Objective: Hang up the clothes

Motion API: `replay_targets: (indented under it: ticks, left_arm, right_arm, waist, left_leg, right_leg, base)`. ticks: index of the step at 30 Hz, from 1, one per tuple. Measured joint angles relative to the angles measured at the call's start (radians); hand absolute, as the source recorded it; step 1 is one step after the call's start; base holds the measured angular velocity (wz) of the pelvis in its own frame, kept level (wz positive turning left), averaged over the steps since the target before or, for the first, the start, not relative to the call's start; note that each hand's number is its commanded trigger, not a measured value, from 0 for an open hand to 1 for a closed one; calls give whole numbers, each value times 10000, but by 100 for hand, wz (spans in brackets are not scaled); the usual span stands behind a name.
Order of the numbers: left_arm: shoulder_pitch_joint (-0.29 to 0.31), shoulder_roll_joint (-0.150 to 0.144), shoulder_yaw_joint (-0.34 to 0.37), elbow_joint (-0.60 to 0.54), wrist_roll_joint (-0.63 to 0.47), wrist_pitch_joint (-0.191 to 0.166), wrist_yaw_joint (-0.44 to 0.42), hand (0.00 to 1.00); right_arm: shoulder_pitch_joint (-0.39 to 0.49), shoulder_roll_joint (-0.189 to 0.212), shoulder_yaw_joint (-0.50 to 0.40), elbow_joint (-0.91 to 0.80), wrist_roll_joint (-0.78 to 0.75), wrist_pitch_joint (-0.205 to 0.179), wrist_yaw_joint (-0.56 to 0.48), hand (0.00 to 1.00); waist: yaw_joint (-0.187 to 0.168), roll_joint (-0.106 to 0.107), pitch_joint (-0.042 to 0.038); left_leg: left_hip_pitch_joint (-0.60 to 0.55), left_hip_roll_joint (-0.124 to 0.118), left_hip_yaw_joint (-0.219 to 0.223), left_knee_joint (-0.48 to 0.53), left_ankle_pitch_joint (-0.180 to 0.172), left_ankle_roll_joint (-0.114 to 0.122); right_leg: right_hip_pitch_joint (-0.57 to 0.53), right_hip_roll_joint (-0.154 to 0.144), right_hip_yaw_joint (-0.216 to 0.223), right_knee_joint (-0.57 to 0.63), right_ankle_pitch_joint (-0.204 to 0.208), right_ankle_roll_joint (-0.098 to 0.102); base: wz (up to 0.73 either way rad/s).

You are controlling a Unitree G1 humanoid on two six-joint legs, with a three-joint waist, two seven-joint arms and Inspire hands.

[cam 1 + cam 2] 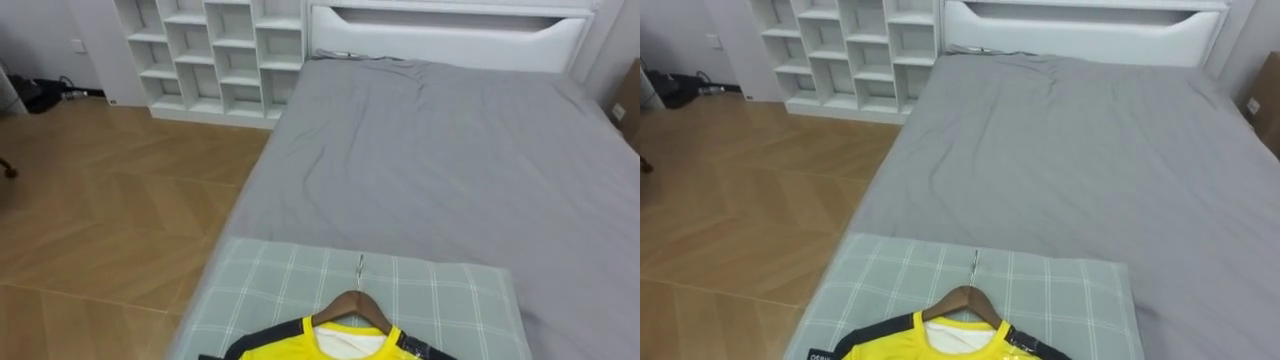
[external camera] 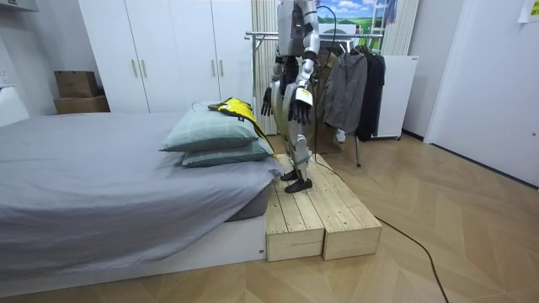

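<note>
Left eye view: shirt [image 1: 340, 346] on hanger [image 1: 352, 304], hook [image 1: 360, 268] pointing toward headboard [image 1: 450, 35].

Grey bed [image 1: 430, 150], white cubby shelves [image 1: 215, 55], wood floor [image 1: 100, 200], white wardrobes [image 2: 168, 50], perhaps a window [image 2: 358, 15] behind.

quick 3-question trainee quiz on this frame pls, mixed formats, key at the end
1. True or false: the yellow shirt already hangs on the clothes rack.
2. Pick one. The shirt, on its wooden hanger, lies on: A) the floor, B) the checked pillow, C) a shelf.
3. Fill in: the robot stands at the foot of the bed on a low wooden ___.

Key
1. False: it lies on the bed side, and the rack stands behind the robot.
2. B.
3. platform.
</note>
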Motion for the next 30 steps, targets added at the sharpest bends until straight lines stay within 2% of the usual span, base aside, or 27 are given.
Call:
replay_targets:
  ticks: [7,11,14,22,30]
  left_arm:
    - [-169,12,-40,-264,1117,-275,1174,0]
    - [-314,143,-462,-622,1730,-375,1708,0]
    - [-397,237,-823,-863,2149,-450,1834,0]
    - [-422,238,-922,-2185,3312,-478,2027,0]
    - [-432,345,-1478,-2841,4742,-465,2337,0]
  right_arm:
    - [5,-36,4,-13,-340,-90,-130,0]
    - [-10,-40,13,-10,-348,-101,-371,0]
    - [-17,-52,100,-6,-350,-123,-579,0]
    - [-19,-52,197,-6,-400,-127,-775,0]
    - [-23,-68,398,-10,-389,-129,-808,0]
  waist:
    - [-108,-11,-14]
    - [-209,12,-32]
    - [-199,61,-63]
    - [-234,118,-65]
    - [-336,142,-43]
  left_leg:
    - [-156,-2,-85,137,0,0]
    - [-153,-33,-215,146,0,1]
    - [-132,-46,-240,185,2,3]
    - [-160,-66,-299,241,3,6]
    - [-170,-70,-230,240,5,8]
  right_leg:
    - [-63,-1,-91,21,0,0]
    - [-31,-20,-215,29,1,0]
    - [4,-30,-228,30,1,1]
    - [0,-34,-223,26,0,1]
    - [-12,-38,-213,11,0,1]
  base:
    - [5]
    - [7]
    - [2]
    - [0]
    - [0]
